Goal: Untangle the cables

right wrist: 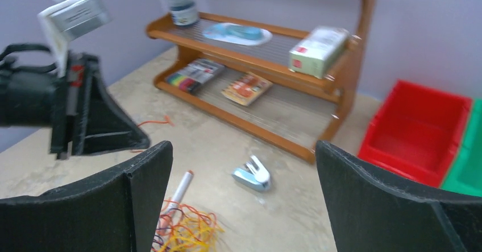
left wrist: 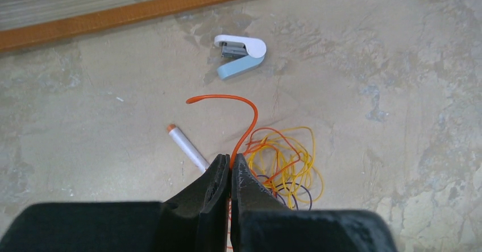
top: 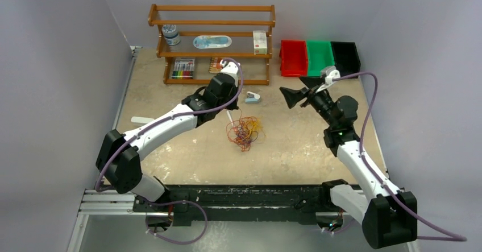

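Observation:
The cables (top: 244,131) lie as a small tangle of orange, yellow and purple loops at mid-table, also seen in the right wrist view (right wrist: 187,232). My left gripper (left wrist: 232,160) is shut on one orange cable (left wrist: 250,115), which curves up out of its tips and hooks left; the rest of the tangle (left wrist: 287,169) lies just to the right below. From above, the left gripper (top: 226,105) hovers at the tangle's far-left edge. My right gripper (top: 298,90) hangs open and empty above the table, right of the tangle, its jaws wide apart (right wrist: 241,149).
A white pen with a red tip (left wrist: 186,145) lies beside the tangle. A blue-white stapler (left wrist: 241,56) sits farther back. A wooden shelf (top: 211,41) stands at the rear, with red (top: 293,57), green (top: 319,57) and black (top: 345,56) bins to its right.

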Available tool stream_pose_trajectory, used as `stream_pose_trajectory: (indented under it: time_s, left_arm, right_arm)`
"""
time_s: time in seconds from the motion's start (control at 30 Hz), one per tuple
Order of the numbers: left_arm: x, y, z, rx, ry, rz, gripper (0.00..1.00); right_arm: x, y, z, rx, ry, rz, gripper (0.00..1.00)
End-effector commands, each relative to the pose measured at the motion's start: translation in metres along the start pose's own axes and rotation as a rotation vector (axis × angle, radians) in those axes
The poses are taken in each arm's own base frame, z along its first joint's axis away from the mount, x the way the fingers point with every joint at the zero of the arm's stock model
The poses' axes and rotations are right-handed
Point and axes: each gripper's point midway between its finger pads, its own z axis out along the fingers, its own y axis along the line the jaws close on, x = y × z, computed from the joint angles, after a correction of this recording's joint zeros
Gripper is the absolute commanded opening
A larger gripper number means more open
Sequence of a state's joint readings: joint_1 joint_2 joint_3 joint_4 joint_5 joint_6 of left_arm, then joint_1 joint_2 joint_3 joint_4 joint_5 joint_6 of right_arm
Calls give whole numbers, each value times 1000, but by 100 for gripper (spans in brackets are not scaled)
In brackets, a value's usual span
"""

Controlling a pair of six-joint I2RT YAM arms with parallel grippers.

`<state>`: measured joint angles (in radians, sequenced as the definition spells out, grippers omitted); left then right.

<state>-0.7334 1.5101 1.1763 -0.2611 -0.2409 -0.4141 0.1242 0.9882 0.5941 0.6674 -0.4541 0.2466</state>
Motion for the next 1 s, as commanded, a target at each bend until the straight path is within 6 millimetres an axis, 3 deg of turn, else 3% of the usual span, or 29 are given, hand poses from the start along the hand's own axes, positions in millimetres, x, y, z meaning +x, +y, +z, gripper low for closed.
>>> stream_pose_trajectory:
  time_s: [0.0, 0.3, 0.57, 0.73, 0.97]
  left_arm:
    - [-45, -5, -29, 16, -84, 11, 0]
    - [-81, -24, -51, 97, -140, -12, 0]
    - [-95, -30, -57, 120, -180, -21, 0]
    - [-105, -33, -59, 131, -197, -25, 0]
    - [-123, -39, -71, 150, -230, -43, 0]
  right_arm:
    - [-19, 33, 13, -100, -111, -120, 96]
    - [39, 82, 30, -336, 29, 46, 91]
    - [81, 116, 55, -411, 111, 72, 90]
    - [101, 126, 74, -416, 137, 75, 87]
    - [117, 130, 100, -417, 134, 105, 72]
